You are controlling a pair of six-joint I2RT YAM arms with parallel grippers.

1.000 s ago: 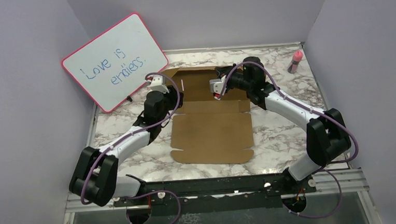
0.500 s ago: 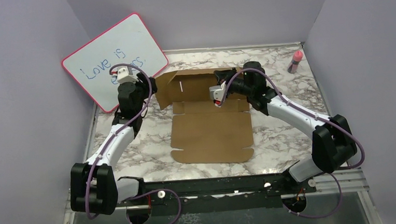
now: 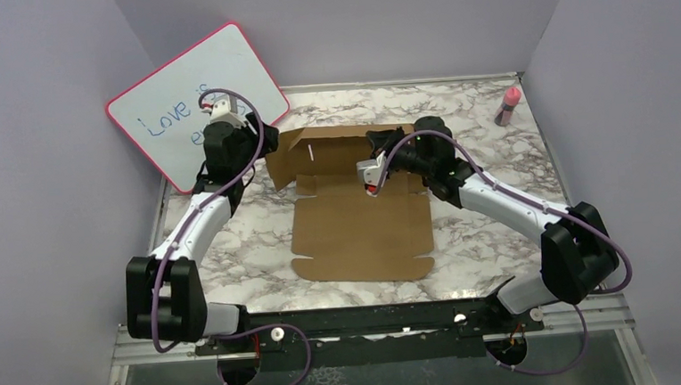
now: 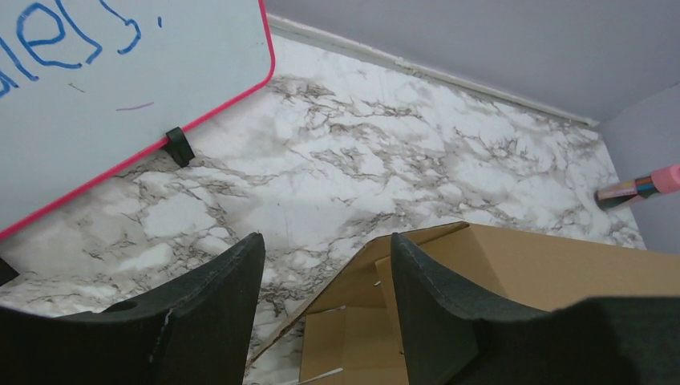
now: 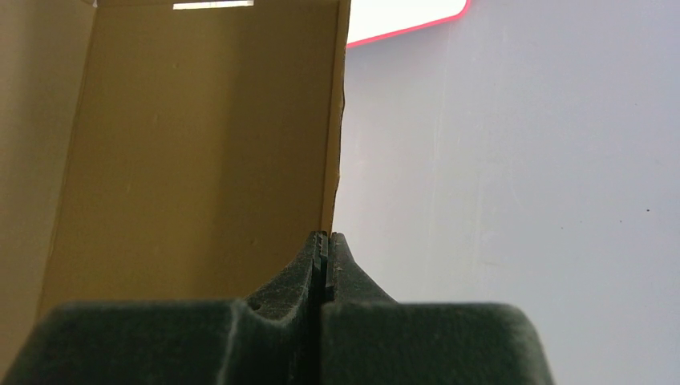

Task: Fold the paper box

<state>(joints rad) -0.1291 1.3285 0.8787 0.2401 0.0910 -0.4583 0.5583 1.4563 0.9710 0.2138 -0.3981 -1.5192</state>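
Observation:
The paper box (image 3: 361,227) is a brown cardboard sheet lying flat mid-table, with its rear panel (image 4: 521,265) tilted up and a side flap folded at the back left corner. My left gripper (image 3: 259,153) hangs open just left of that corner. In the left wrist view nothing lies between the tips of the left gripper (image 4: 325,241). My right gripper (image 3: 371,168) reaches over the rear panel from the right. Seen from the right wrist, the right gripper (image 5: 325,234) is shut, its tips meeting the edge of a cardboard panel (image 5: 200,160). Whether they pinch it does not show.
A pink-framed whiteboard (image 3: 193,99) leans against the back left wall, close behind my left wrist. A pink-capped marker (image 3: 509,104) stands at the back right corner. Grey walls enclose the marble table (image 3: 491,228) on three sides.
My left arm has swung left and back, away from the box's left rear corner, and its jaws have opened wider. My right gripper has shifted slightly forward, still shut.

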